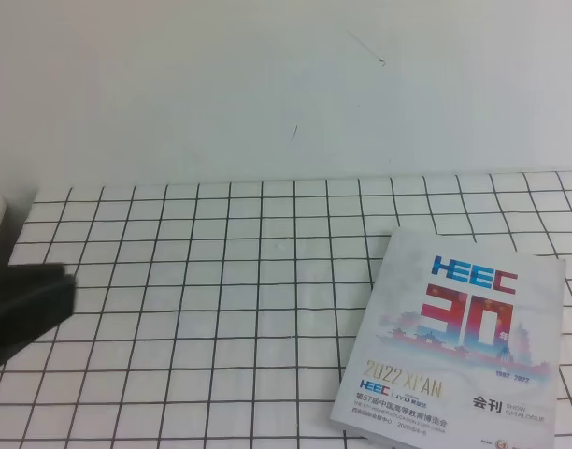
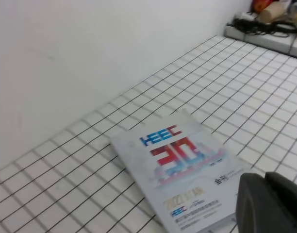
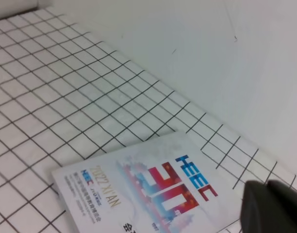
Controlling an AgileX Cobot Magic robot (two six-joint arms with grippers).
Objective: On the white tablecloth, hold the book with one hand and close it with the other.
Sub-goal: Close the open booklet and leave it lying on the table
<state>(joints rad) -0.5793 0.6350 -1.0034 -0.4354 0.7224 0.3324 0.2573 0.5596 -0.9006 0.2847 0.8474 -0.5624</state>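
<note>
Both end effectors hang clear of the thin pale "HEEC 30" paperback catalogue (image 1: 451, 344), grasping nothing; whether their jaws are parted I cannot tell. It lies closed, cover up, on the white grid-lined tablecloth (image 1: 221, 309), so the closing looks done.

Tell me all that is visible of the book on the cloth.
The book is a thin paperback with a pale, glossy-looking cover. It bears blue "HEEC", a red-blue "30", gold "2022 XI'AN" and small print below. It is closed and lies flat, cover up, slightly turned against the grid lines of the white tablecloth, toward the right front of the exterior view. Its lower edge runs out of that view. Nothing but the cloth touches it.
</note>
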